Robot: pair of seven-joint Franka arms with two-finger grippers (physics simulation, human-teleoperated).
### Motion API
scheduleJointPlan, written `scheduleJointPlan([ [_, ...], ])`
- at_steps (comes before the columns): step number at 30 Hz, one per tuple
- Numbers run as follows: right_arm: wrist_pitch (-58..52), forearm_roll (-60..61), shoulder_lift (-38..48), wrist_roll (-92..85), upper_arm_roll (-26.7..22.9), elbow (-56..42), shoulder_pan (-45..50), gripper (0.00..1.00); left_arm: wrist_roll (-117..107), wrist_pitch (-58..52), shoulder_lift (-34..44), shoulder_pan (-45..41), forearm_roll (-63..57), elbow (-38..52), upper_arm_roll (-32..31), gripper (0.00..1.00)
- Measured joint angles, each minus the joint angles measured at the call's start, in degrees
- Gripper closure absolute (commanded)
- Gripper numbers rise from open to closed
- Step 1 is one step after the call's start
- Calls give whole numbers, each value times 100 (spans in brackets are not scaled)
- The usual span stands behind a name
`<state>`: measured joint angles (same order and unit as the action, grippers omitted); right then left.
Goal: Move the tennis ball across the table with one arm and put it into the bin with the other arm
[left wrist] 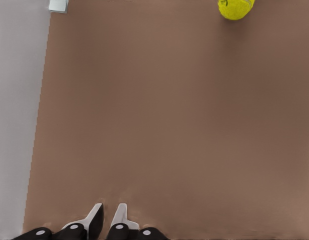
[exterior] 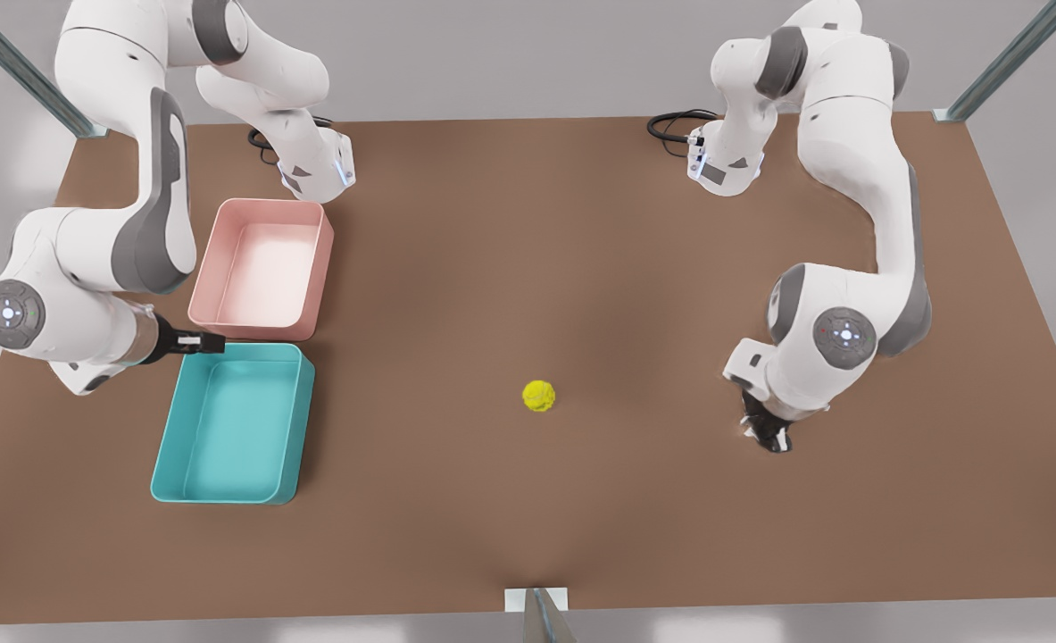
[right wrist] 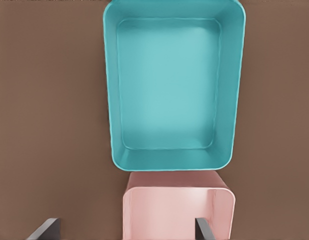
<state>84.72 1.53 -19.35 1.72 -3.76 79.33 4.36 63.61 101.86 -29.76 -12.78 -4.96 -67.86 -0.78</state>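
One tennis ball resting on open brown worktop, clear of every edge. Two bins near the front view's left: pink bin, teal bin. Left end effector low on worktop, fingers nearly together, empty. Right end effector above bins, fingers spread wide.

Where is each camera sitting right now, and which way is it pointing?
Front view: high above the table, looking down on both arms, both bins and the tennis ball.
Left wrist view: on the arm at the front view's right, facing the table past the left gripper, fingers nearly together, toward the ball.
Right wrist view: on the other arm, looking down on the teal bin and pink bin, right gripper spread.
Shared: front and left wrist views both show the ball.
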Motion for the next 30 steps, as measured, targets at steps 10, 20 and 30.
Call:
scheduleJointPlan([
  [10, 1892, 461, -1853, 1189, 9, -348, 2293, 0, -3594, -3091, 1286, 648, 748, 100, -142, 0],
  [20, 3374, 503, -1984, 1857, 15, 468, 2096, 0, -5369, -3503, 1215, 763, 838, 72, -193, 0],
  [30, 3751, 489, -1827, 2137, -2, 1128, 1883, 0, -6338, -3603, 1181, 760, 817, 69, -193, 0],
])
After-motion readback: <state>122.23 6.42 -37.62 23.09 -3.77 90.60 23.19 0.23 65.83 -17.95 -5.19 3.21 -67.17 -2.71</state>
